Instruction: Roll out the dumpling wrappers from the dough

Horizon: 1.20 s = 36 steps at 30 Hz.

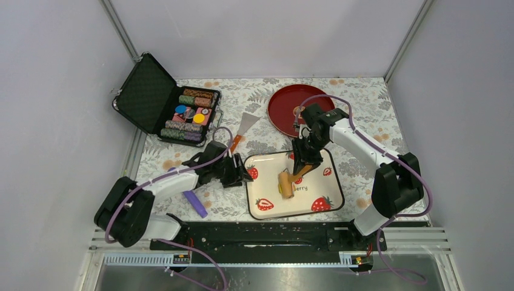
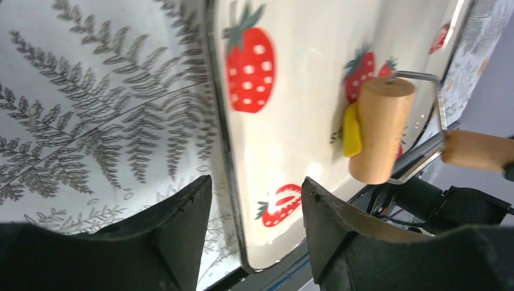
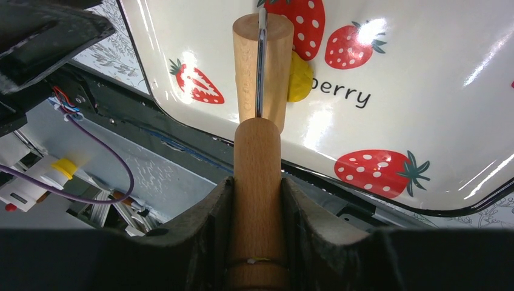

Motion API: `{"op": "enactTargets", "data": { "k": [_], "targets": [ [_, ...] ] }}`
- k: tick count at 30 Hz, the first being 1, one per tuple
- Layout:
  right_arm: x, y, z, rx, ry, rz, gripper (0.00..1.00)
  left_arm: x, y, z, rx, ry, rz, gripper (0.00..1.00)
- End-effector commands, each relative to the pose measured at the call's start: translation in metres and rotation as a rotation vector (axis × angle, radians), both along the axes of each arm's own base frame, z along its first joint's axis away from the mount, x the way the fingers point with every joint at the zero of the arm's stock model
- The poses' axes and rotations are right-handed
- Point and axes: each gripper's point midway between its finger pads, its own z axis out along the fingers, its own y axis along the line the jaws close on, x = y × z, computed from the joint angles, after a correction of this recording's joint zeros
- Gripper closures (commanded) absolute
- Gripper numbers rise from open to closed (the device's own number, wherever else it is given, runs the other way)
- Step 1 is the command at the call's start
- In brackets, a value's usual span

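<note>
Yellow dough (image 3: 301, 77) lies on strawberry tray (image 3: 436, 79), pinched under wooden roller (image 3: 262, 60), touching it, just beside black lettering (image 3: 342, 94) reading "berry", the only legible text. R gripper (image 3: 257, 194) is clamped on roller's handle. L gripper (image 2: 257, 206): jaws apart, tray's rim btwn them.

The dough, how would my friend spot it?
Find the white tray near the front of the flowery table. On it sits a wooden roller, and the dough is the small yellow lump poking out from beside its barrel. Its neighbours are printed red strawberries; it alone is yellow.
</note>
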Motion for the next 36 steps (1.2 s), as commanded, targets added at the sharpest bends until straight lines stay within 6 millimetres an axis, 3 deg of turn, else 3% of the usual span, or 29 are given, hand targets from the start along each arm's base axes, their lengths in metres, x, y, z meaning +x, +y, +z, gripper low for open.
{"op": "enactTargets", "data": {
  "k": [1, 4, 8, 13, 18, 22, 36],
  "targets": [
    [0.005, -0.001, 0.025, 0.033, -0.067, 0.002, 1.00, 0.021, -0.005, 0.048, 0.052, -0.184, -0.011, 0.43],
    [0.005, 0.000, 0.026, 0.037, -0.071, 0.003, 1.00, 0.021, -0.026, 0.073, 0.011, -0.236, -0.056, 0.44],
    [0.004, 0.001, 0.027, 0.043, -0.068, 0.001, 1.00, 0.017, -0.061, 0.080, -0.052, -0.224, -0.122, 0.47],
    [0.004, 0.000, 0.027, 0.044, -0.066, -0.004, 1.00, 0.011, -0.104, 0.068, -0.112, -0.171, -0.190, 0.56],
    [0.003, 0.000, 0.027, 0.046, -0.065, -0.003, 1.00, 0.002, -0.129, 0.048, -0.134, -0.111, -0.217, 0.64],
    [0.003, 0.000, 0.027, 0.047, -0.062, -0.003, 1.00, -0.002, -0.136, 0.039, -0.125, -0.090, -0.228, 0.67],
    [0.004, 0.003, 0.029, 0.061, -0.060, -0.004, 1.00, -0.007, -0.134, 0.010, -0.083, -0.021, -0.212, 0.75]
  ]
}}
